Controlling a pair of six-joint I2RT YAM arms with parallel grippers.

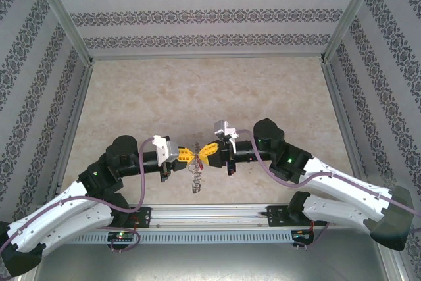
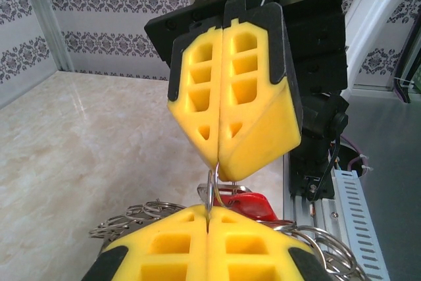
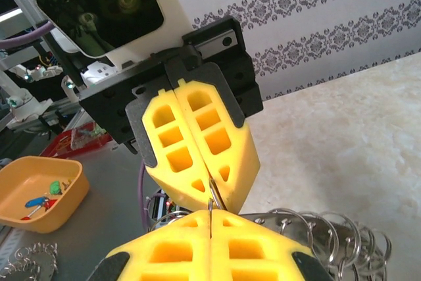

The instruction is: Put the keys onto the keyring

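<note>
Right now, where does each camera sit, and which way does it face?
Top external: above and behind the arms, looking down on the table; left arm and right arm show, jaws tip to tip, keyring hanging from them.
Left wrist: on the left arm, facing the right jaws; own shut jaws at bottom.
Right wrist: on the right arm, facing the left jaws; own shut jaws at bottom.
Shared: both wrist views show keyring wire pinched by both jaws.
</note>
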